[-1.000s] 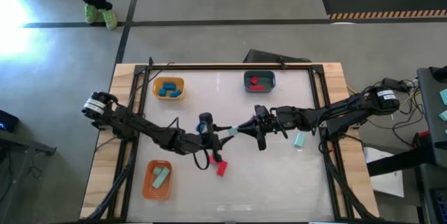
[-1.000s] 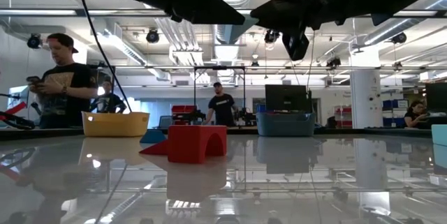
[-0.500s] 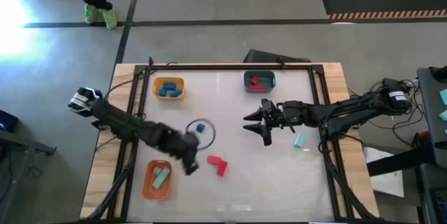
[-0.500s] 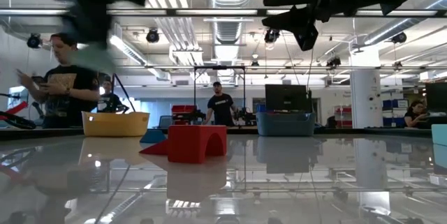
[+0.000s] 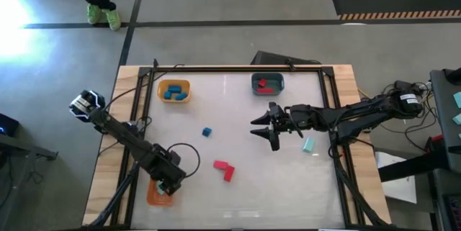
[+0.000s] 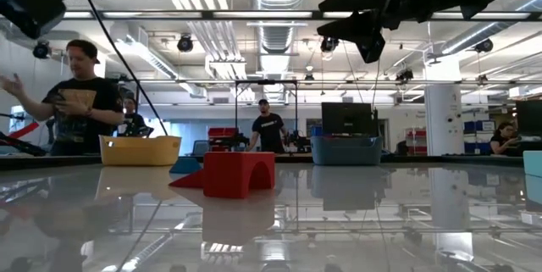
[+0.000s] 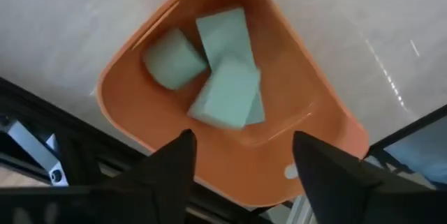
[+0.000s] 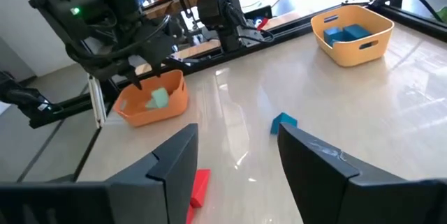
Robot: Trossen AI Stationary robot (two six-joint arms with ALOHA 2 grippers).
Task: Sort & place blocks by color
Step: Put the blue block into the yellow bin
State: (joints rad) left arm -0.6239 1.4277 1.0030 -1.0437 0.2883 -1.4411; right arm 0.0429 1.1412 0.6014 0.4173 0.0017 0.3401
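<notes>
My left gripper (image 5: pixel 171 185) (image 7: pixel 242 137) hovers open over the orange tray (image 5: pixel 153 196) (image 7: pixel 133 119) at the table's near-left, touching nothing. Three mint blocks (image 7: pixel 225 77) lie in that tray. My right gripper (image 5: pixel 255 127) (image 8: pixel 237 132) hangs open above the table's middle, fingers pointing left. On the table lie a blue cube (image 5: pixel 207 132) (image 8: pixel 284 121), two red blocks (image 5: pixel 225 168) (image 6: pixel 239 173) and one mint block (image 5: pixel 309 144). The yellow tray (image 5: pixel 173 91) holds blue blocks. The teal-grey tray (image 5: pixel 267 83) holds two red ones.
A black frame runs round the table edge (image 5: pixel 216 66). The left arm's cable (image 5: pixel 189 152) loops over the table beside the orange tray. People stand in the room beyond the far edge (image 6: pixel 80 94). Bare tabletop lies between the red blocks and the near edge.
My left gripper has swung from the table's middle, where it met the right gripper around a mint block, toward the near-left edge and now hangs over the orange tray. That mint block is gone from the middle. The blue cube is uncovered. My right gripper has drawn back slightly rightward.
</notes>
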